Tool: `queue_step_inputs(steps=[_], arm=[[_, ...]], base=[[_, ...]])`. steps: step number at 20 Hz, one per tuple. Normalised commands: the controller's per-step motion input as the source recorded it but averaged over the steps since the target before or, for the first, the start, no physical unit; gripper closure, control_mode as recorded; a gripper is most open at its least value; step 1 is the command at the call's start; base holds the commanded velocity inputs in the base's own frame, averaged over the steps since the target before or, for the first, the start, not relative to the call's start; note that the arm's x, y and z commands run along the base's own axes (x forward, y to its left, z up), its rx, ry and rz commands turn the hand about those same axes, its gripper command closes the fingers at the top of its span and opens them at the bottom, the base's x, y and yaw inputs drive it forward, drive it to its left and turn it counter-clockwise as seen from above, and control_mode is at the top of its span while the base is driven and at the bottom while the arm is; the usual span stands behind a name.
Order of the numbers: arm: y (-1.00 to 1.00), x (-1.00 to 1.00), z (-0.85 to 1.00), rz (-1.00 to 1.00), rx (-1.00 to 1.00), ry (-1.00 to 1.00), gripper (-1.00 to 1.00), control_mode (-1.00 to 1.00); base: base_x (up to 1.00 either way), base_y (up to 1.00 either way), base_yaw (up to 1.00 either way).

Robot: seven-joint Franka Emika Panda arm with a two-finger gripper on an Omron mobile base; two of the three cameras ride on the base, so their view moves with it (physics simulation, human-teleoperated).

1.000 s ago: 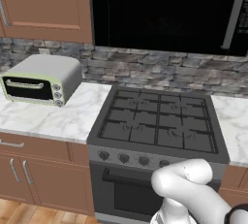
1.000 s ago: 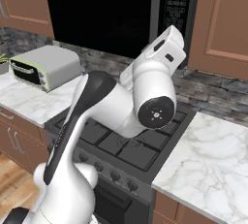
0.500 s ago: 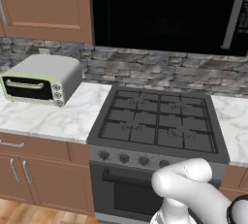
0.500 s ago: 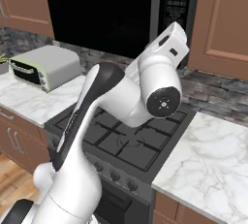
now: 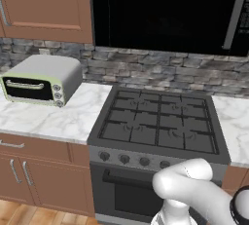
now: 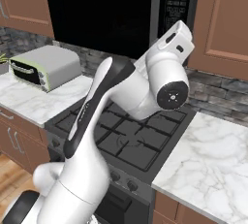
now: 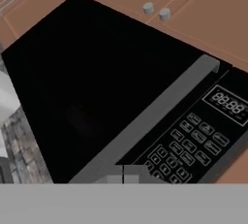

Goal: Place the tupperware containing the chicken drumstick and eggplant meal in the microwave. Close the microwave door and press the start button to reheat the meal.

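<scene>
Brown cabinets frame the microwave door (image 7: 87, 102); keypad (image 7: 193, 145) faces hand view.

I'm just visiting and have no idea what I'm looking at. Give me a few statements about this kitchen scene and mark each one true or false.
1. The microwave door is shut. True.
2. A pan sits on the stove. False: its grates are bare.
3. The toaster oven stands on the counter to the left of the stove. True.
4. The gripper has its jaws wide open. False: the jaws are shut, fingertips together.
5. The hand view shows the keypad beside the door's grey bar handle. True.
6. The microwave sits on the counter. False: it hangs above the stove between wooden cabinets.
</scene>
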Motion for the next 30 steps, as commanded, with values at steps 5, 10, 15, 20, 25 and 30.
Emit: queue_step_inputs(steps=[5,10,15,20,25,30], arm=[[-0.17,0.21,-0.06,0.00,0.00,0.00,1.00,-1.00],[-0.15,0.24,-0.09,0.00,0.00,0.00,1.00,-1.00],[-0.08,0.29,-0.14,0.00,0.00,0.00,1.00,-1.00],[-0.06,0.32,-0.12,0.00,0.00,0.00,1.00,-1.00],[-0.14,0.27,-0.04,0.00,0.00,0.00,1.00,-1.00],[-0.18,0.23,0.00,0.00,0.00,0.00,1.00,-1.00]], base=[[0.00,0.00,0.00],[0.00,0.00,0.00],[0.00,0.00,0.00],[0.00,0.00,0.00],[0.00,0.00,0.00],[0.00,0.00,0.00]])
